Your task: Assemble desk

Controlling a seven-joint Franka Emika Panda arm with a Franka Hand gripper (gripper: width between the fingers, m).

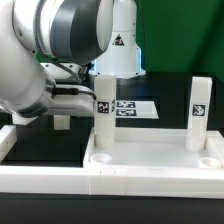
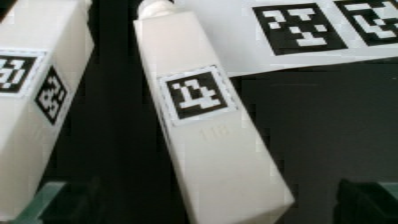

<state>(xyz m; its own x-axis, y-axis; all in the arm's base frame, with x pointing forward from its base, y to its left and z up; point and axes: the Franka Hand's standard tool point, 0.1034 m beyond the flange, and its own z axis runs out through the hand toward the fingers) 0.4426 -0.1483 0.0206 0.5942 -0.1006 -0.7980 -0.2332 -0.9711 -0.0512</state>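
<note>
Gripper (image 2: 205,200) is hanging open, its dark fingertips (image 2: 45,200) sitting on either side of a white leg (image 2: 205,110), with gaps showing on both sides. The white tabletop (image 1: 150,172) is lying rim-up at the front of the exterior view. Two tagged legs are standing upright in it: one near the exterior view's middle, and the other leg (image 1: 198,112) toward its right, well apart. The marker board (image 1: 130,107) is lying flat on the black table behind them.
</note>
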